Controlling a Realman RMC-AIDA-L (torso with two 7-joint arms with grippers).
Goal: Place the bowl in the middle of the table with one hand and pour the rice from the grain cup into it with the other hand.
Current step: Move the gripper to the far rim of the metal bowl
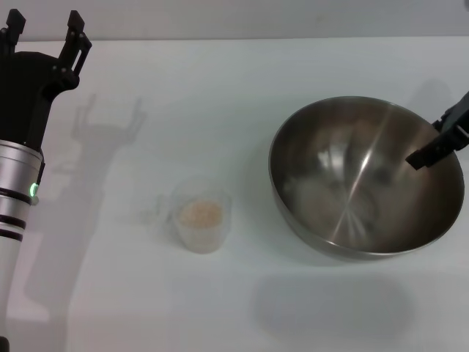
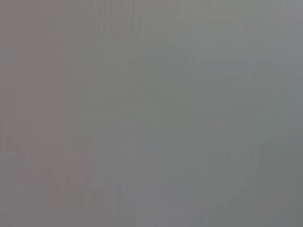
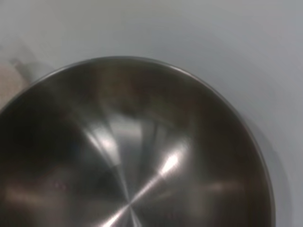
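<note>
The steel bowl [image 1: 359, 183] is at the right of the white table [image 1: 256, 73], upright, and a shadow lies apart from it on the tabletop in front. My right gripper [image 1: 440, 143] is at the bowl's right rim, one finger inside the wall, shut on the rim. The right wrist view is filled by the bowl's shiny inside [image 3: 137, 156]. The grain cup [image 1: 201, 224] stands upright left of the bowl, with rice [image 1: 201, 213] in it. My left gripper [image 1: 44, 33] hangs open and empty at the far left, well behind the cup. The left wrist view is plain grey.
Bare white tabletop lies between the cup and the bowl and along the front edge. The left arm's silver and black forearm [image 1: 18, 169] runs down the left side of the head view.
</note>
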